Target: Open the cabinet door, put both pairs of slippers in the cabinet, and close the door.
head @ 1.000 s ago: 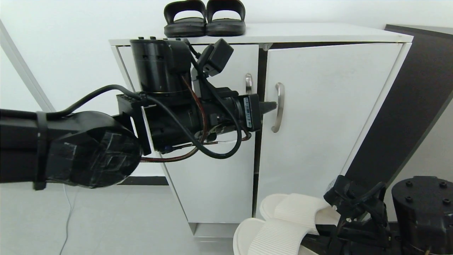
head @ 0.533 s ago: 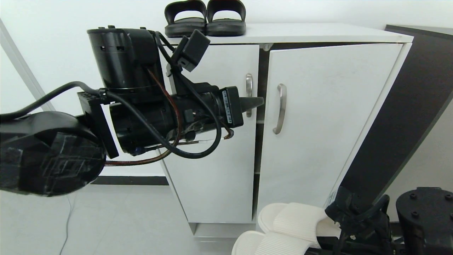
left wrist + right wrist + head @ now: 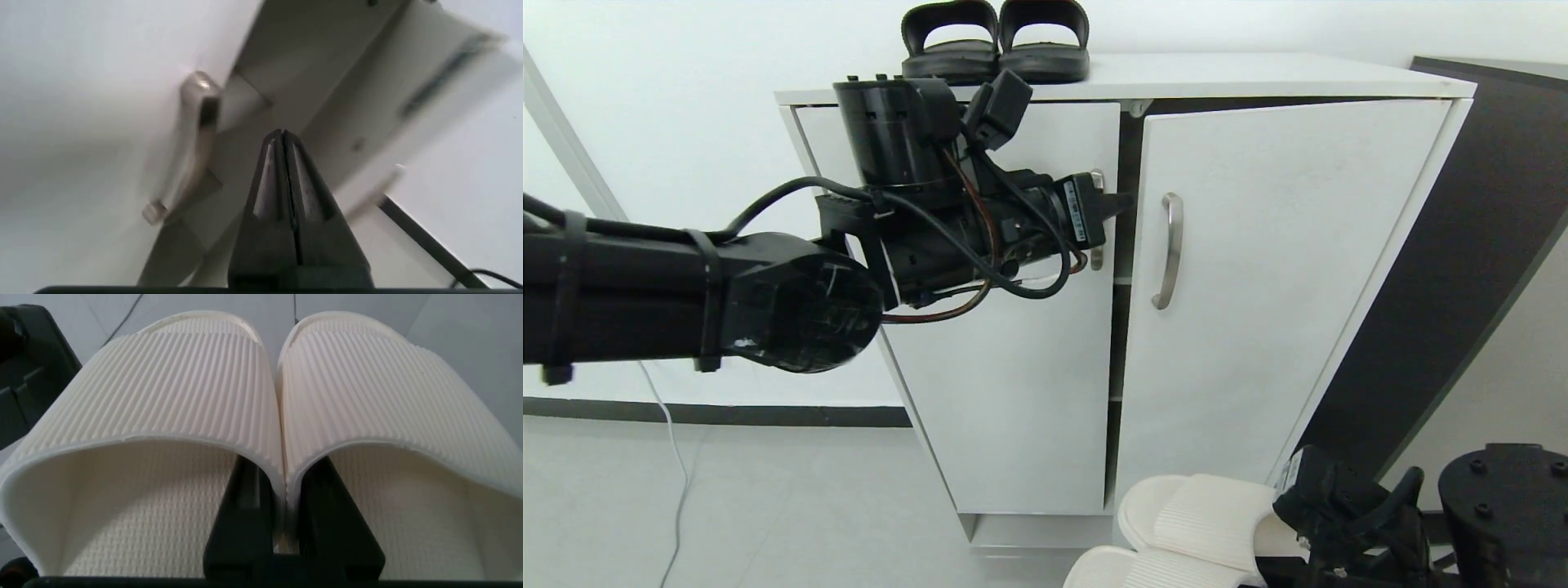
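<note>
Left claw (image 3: 1127,202) at gap between doors, clear of both handles, black slippers (image 3: 995,41) atop cabinet (image 3: 1258,77)

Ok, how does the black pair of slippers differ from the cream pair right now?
The black slippers sit on the cabinet top; the cream slippers are low in front of it, pinched by the right claw. The black slippers have smooth straps, the cream slippers ribbed ones. Both are open-toe slides, paired side by side.
</note>
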Robot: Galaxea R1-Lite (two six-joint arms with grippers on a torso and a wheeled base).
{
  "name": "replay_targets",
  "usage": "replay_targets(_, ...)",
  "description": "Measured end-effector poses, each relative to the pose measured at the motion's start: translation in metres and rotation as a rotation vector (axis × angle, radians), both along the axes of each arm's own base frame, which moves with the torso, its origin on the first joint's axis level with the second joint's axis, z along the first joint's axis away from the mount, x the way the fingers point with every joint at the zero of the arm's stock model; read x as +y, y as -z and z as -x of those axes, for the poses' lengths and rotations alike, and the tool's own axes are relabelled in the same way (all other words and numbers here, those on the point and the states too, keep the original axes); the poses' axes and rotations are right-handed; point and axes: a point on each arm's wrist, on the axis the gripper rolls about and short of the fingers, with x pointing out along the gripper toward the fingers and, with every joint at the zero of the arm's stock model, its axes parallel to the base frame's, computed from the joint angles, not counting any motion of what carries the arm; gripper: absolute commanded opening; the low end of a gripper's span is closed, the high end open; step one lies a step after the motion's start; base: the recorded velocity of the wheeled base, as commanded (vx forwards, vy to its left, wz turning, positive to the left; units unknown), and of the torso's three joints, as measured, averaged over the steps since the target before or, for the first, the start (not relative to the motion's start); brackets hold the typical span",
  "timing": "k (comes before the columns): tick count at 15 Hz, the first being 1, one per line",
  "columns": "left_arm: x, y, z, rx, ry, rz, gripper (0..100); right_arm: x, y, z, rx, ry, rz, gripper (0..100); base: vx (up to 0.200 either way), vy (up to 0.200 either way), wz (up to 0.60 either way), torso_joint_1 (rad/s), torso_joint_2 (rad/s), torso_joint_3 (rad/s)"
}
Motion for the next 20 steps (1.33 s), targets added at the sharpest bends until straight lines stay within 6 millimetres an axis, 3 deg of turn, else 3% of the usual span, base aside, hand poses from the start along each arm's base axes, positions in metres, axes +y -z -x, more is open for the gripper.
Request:
replay_targets(3, -0.008, 0.008, -0.015, 0.004, -0.009, -0.002, 0, -0.001, 0.003, 0.002, 0.007, -0.007, 0.012, 0, 0.000, 0.000, 0.00, 0.000, 0.00, 0.000)
replay_targets(8, -0.015, 0.018, -0.018, 0.022, -0.002, -0.017, 0, -0.002, 0.010, 0.007, -0.001, -0.046, 0.048, 0, -0.200, 0.000, 0.00, 0.001, 0.00, 0.003)
replay_targets(10, -0.020, 0.020, -0.009, 0.015, 0.022, -0.013, 0, -0.001, 0.010, 0.008, 0.000, -0.052, 0.049, 0, -0.200, 0.000, 0.00, 0.000, 0.01, 0.009)
replay_targets(15, -0.055, 0.018, 0.045, -0.043, 0.191, 0.030, 0, 0.000, 0.013, 0.013, 0.006, -0.076, 0.057, 0, -0.120, 0.000, 0.00, 0.002, 0.00, 0.000)
replay_targets(18, -0.046, 0.016, 0.040, -0.047, 0.161, 0.034, 0, 0.000, 0.013, 0.013, 0.008, -0.075, 0.056, 0, 0.000, 0.000, 0.00, 0.000, 0.00, 0.000)
replay_targets(20, -0.025, 0.016, 0.029, -0.044, 0.096, 0.030, 0, 0.001, 0.011, 0.009, 0.009, -0.052, 0.043, 0, 0.000, 0.000, 0.00, 0.000, 0.00, 0.000)
